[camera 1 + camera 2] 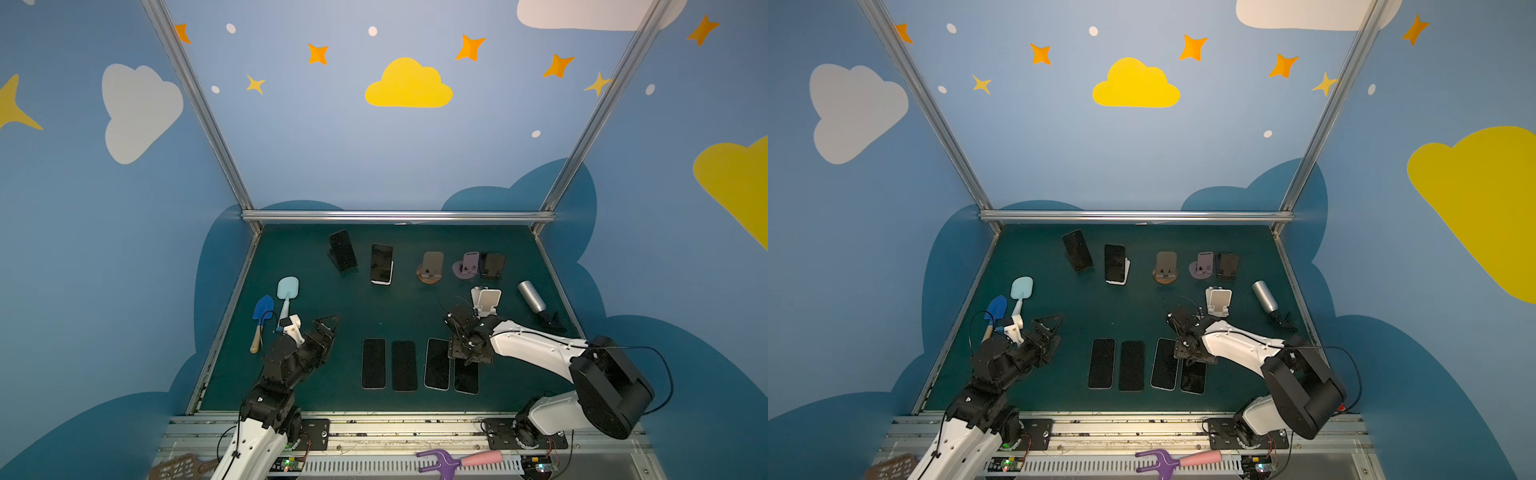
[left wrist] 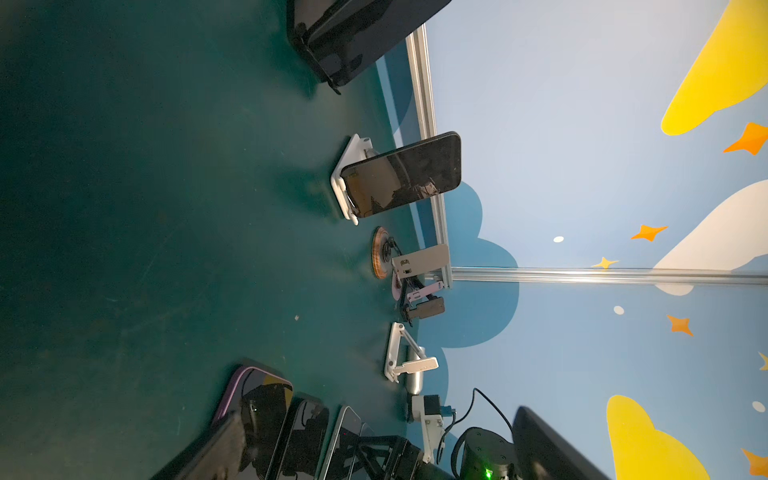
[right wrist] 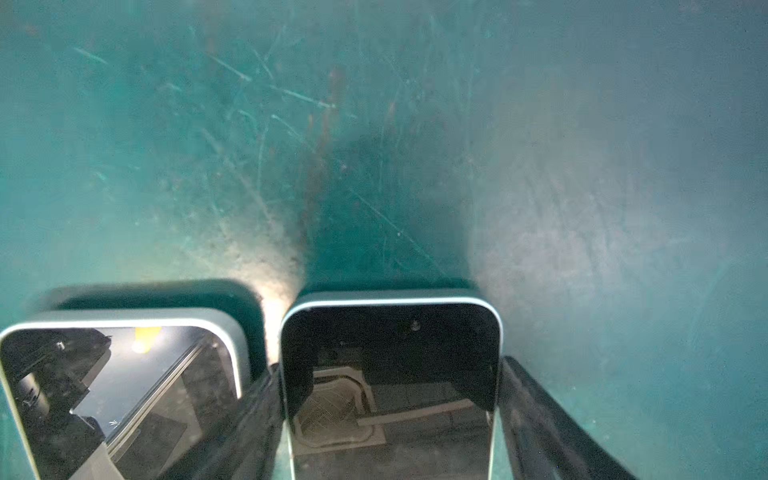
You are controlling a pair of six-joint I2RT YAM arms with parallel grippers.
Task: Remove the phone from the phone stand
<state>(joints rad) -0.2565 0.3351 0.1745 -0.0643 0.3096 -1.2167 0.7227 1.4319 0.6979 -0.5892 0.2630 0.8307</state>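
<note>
Dark green matting is covering the worktop [image 1: 374, 316], and in the right wrist view it is showing pale scratches and scuffs. Blue walls [image 1: 374, 166] painted with yellow and white clouds and orange stars are closing it in on three sides, with aluminium rails [image 1: 399, 216] running along the joins.

Four phones are lying flat, screens up, in a row near the front edge. The right gripper [image 1: 467, 359] is pointing down over the rightmost phone [image 3: 390, 374], which is lying on the worktop just beside its neighbour [image 3: 120, 374]. The fingers [image 3: 540, 415] are straddling its long sides; whether they are pinching it or standing just clear, I cannot tell. Just behind this gripper a white phone stand [image 1: 487, 301] is standing upright, with a silver bottle [image 1: 532, 296] lying to its right.

At the back, a dark phone [image 1: 343, 249] and a second phone [image 1: 381, 262] are leaning propped up. The left gripper [image 1: 332, 328] is hovering left of the row, jaws spread wide and gripping nothing, near a blue trowel [image 1: 262, 309].
</note>
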